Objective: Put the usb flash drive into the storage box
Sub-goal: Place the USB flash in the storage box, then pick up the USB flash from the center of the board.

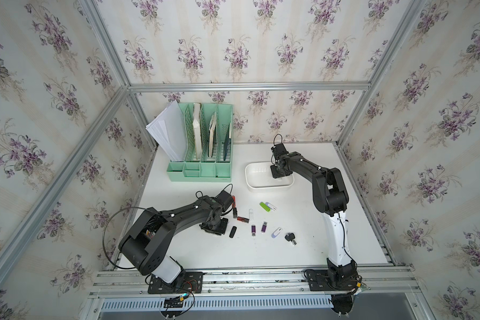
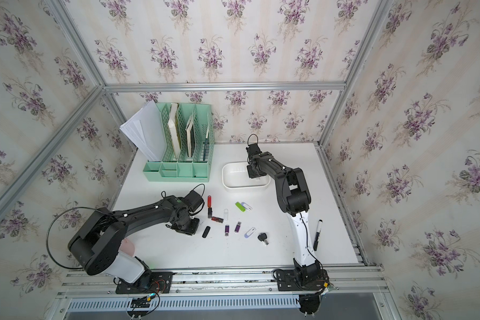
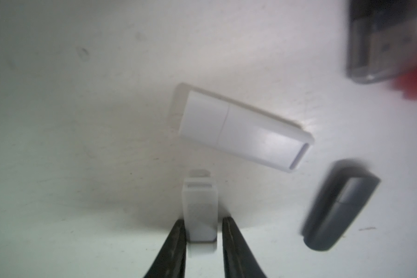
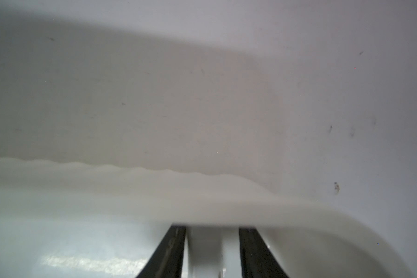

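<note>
The storage box (image 1: 261, 189) (image 2: 241, 186) is a shallow white tub at the back middle of the table. My right gripper (image 1: 280, 175) (image 4: 212, 229) reaches down inside it, behind the box's rim (image 4: 226, 199). Its jaws stand apart, with a white usb flash drive (image 4: 204, 250) between them, close to one finger and clear of the other. My left gripper (image 1: 214, 227) (image 3: 204, 222) is low over the table's left side, shut on a small white flash drive (image 3: 200, 207). A larger white drive (image 3: 243, 130) lies just beyond it.
Several loose drives lie mid-table: green (image 1: 265, 207), white (image 1: 251, 214), red (image 1: 243, 219), two purple (image 1: 253, 230), lilac (image 1: 276, 232), black (image 1: 233, 232). A black key fob (image 1: 290, 238) lies nearby. A mint-green file organizer (image 1: 203, 155) stands back left. A marker (image 2: 317, 234) lies by the right arm.
</note>
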`<action>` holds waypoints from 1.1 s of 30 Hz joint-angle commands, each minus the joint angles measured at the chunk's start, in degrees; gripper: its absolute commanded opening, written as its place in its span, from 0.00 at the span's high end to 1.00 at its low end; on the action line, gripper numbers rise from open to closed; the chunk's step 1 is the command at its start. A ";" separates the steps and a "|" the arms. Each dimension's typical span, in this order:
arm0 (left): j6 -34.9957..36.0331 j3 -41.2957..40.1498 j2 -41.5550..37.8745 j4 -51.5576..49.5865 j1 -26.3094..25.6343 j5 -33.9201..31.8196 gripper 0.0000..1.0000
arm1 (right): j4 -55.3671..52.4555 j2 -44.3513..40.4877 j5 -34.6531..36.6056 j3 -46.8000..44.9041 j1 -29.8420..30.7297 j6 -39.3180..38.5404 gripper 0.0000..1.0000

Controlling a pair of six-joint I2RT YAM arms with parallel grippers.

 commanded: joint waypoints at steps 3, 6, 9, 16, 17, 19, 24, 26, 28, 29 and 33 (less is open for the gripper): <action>-0.38 -0.15 0.60 0.55 -0.18 1.41 0.70 | -3.43 -3.63 -1.77 -1.33 -0.01 1.18 0.46; 0.00 1.71 -1.15 -2.22 -0.13 0.62 0.70 | -2.80 -8.15 -2.33 -2.44 -0.03 1.87 0.43; 0.35 4.00 -3.17 -5.01 -0.20 0.00 0.69 | -3.11 -12.90 -0.80 -3.38 -0.05 2.33 0.40; 1.42 11.00 -6.51 -11.73 -0.20 -1.51 0.69 | -5.75 -18.45 1.11 -5.92 -5.73 4.77 0.34; 1.69 12.11 -6.52 -12.56 -0.19 -1.64 0.69 | -5.98 -18.49 0.78 -6.31 -6.56 4.81 0.33; 2.16 14.50 -6.20 -14.14 -0.20 -2.02 0.67 | -6.39 -18.54 0.36 -7.58 -8.49 4.50 0.32; 2.55 15.71 -4.10 -14.88 -0.19 -1.91 0.58 | -6.06 -19.75 0.94 -10.64 -9.98 4.02 0.31; 2.07 13.52 -3.99 -13.72 -0.17 -1.40 0.53 | -5.80 -20.39 0.63 -11.63 -10.18 4.12 0.31; 1.28 10.22 -4.69 -11.45 -0.18 -0.69 0.48 | -5.64 -20.74 0.56 -12.18 -10.20 4.20 0.30; 0.91 8.72 -5.11 -10.48 -0.20 -0.30 0.48 | -5.66 -20.79 0.33 -12.41 -10.26 4.20 0.30; -0.36 4.91 -5.89 -7.52 -0.20 -0.07 0.46 | -5.55 -20.89 -0.07 -12.97 -10.22 4.30 0.30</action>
